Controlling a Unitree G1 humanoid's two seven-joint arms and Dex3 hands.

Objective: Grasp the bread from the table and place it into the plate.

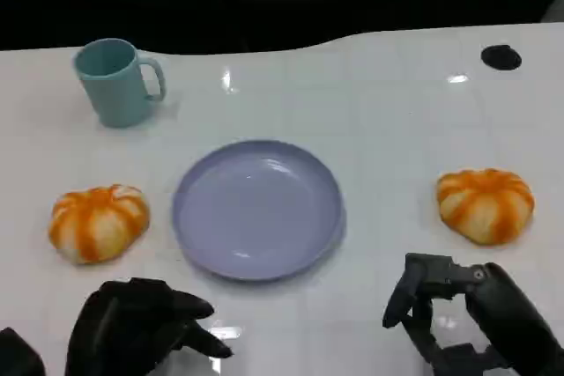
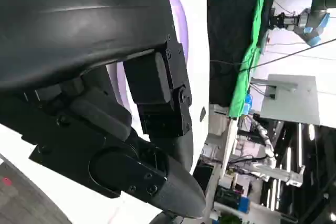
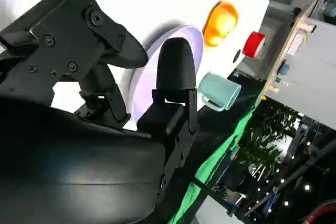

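Two orange-and-cream striped breads lie on the white table: one [image 1: 98, 222] left of the lavender plate [image 1: 256, 209], the other [image 1: 486, 205] to its right. The plate is bare. My left hand [image 1: 141, 328] hovers at the near edge, below the left bread, fingers apart and holding nothing. My right hand [image 1: 463, 314] sits near the front right, just below the right bread, fingers nearly closed and empty. In the right wrist view the plate [image 3: 147, 74] and the far bread [image 3: 220, 22] show past my fingers [image 3: 176, 72]. The left wrist view catches the plate's rim [image 2: 181, 19].
A teal mug [image 1: 119, 82] stands at the back left, also seen as the mug [image 3: 218, 92] in the right wrist view. A small black disc [image 1: 500, 56] lies at the far right. The table's far edge borders darkness.
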